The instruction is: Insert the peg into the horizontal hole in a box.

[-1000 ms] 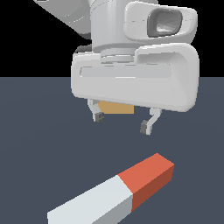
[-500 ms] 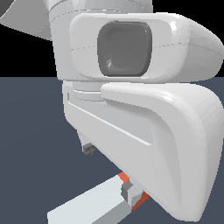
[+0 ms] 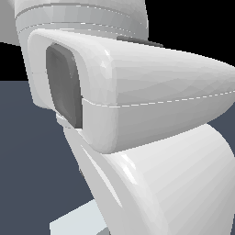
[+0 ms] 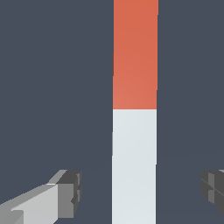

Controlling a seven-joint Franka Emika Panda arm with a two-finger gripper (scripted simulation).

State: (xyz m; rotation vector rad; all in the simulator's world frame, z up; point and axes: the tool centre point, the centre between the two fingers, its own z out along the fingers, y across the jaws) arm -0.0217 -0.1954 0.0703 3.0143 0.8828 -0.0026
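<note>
Since half a sec ago the arm has swung in closer and now fills nearly all of the exterior view, and the red end of the peg that showed then is hidden behind it. Ext view: white arm housing w/ a dark grey inset panel facing the exterior view's left. Only a pale grey-white corner of the peg peeks out at the bottom edge, lying on the dark table. Box and hole not visible here.

Wrist view: peg runs straight through the frame, red-orange part at one end, pale part nearer the pincer. Pincer is spread wide, one dark-padded fingertip on either side of the pale section, clear gap of table between each pad and the bar, nothing gripped. Other fingertip only partly in frame. Peg lies flat on the table, between the fingers but apart from both.
</note>
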